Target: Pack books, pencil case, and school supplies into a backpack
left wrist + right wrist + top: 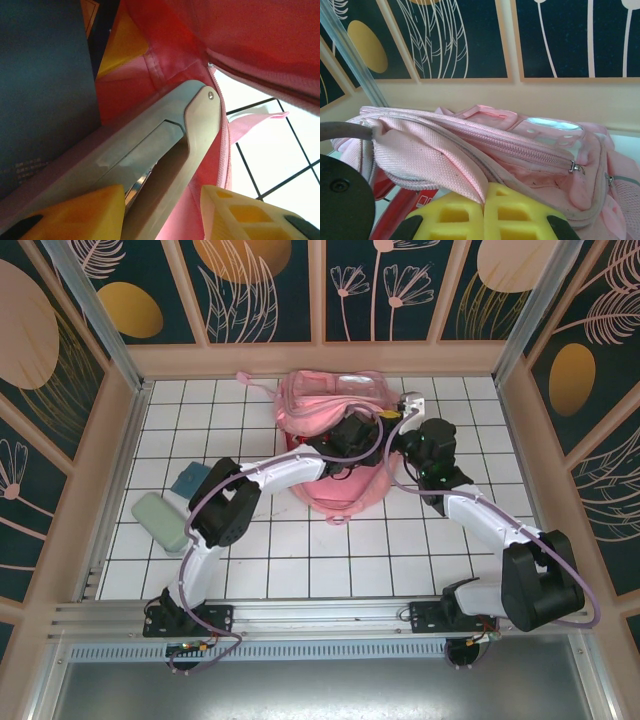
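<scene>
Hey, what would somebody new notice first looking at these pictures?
The big pink backpack at the far middle of the white tiled table draws the eye. The right gripper pinches its fabric, and the left gripper, jaws apart, is inside it beside a navy book.

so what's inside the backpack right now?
Left wrist view, inside the backpack: a navy book, part of a yellow book, and a grey-teal oblong item. Anything deeper is covered by these and the pink lining.
</scene>
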`<state>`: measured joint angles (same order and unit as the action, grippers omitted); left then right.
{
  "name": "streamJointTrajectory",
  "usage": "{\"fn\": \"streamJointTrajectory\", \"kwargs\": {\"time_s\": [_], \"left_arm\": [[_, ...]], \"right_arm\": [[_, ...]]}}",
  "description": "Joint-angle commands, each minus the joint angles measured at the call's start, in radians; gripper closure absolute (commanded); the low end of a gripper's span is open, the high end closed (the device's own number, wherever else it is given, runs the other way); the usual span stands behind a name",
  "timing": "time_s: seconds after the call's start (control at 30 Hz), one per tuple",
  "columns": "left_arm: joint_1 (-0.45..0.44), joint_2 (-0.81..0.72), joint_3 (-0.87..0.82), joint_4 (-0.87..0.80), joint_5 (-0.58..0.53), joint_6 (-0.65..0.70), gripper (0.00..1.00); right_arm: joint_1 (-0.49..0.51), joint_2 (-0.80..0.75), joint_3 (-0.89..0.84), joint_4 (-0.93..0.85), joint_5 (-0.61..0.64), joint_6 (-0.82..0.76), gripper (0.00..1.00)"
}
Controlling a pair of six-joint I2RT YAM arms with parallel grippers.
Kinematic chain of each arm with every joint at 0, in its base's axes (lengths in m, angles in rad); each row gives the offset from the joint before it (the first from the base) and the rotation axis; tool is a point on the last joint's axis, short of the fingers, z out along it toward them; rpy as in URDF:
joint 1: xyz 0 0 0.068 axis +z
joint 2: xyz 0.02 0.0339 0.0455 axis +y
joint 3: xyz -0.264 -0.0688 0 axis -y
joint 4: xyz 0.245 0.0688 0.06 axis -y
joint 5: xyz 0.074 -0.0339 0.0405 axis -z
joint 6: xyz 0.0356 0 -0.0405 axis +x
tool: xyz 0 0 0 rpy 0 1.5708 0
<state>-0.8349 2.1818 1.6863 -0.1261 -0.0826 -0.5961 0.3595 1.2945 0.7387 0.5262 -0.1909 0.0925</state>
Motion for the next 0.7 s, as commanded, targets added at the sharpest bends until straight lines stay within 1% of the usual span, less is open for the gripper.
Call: {"fn": "streamJointTrajectory", "kwargs": {"time_s": [0.0, 0.07, 0.13, 0.27, 0.43, 0.53, 0.67], "left_arm": [[0.037, -0.054, -0.053, 0.013, -0.029, -0.010, 0.55], [0.037, -0.080, -0.077, 0.011, -0.025, -0.011, 0.55], [0.037, -0.115, -0.119, 0.020, -0.019, -0.019, 0.53], [0.031, -0.221, -0.238, 0.075, -0.016, -0.033, 0.52], [0.029, -0.305, -0.331, 0.107, 0.000, -0.028, 0.52], [0.028, -0.351, -0.398, 0.118, -0.035, -0.053, 0.57], [0.029, -0.378, -0.469, 0.113, -0.105, -0.056, 0.55]], "right_arm": [[-0.006, -0.042, 0.004, 0.123, -0.047, 0.036, 1.00], [-0.005, -0.041, 0.002, 0.122, -0.045, 0.036, 1.00], [-0.008, -0.040, 0.002, 0.121, -0.042, 0.035, 1.00], [-0.012, -0.035, 0.001, 0.123, -0.043, 0.036, 1.00], [-0.013, -0.029, 0.002, 0.123, -0.051, 0.041, 1.00], [-0.014, -0.032, 0.000, 0.124, -0.047, 0.039, 1.00], [-0.014, -0.032, 0.000, 0.125, -0.048, 0.040, 1.00]]}}
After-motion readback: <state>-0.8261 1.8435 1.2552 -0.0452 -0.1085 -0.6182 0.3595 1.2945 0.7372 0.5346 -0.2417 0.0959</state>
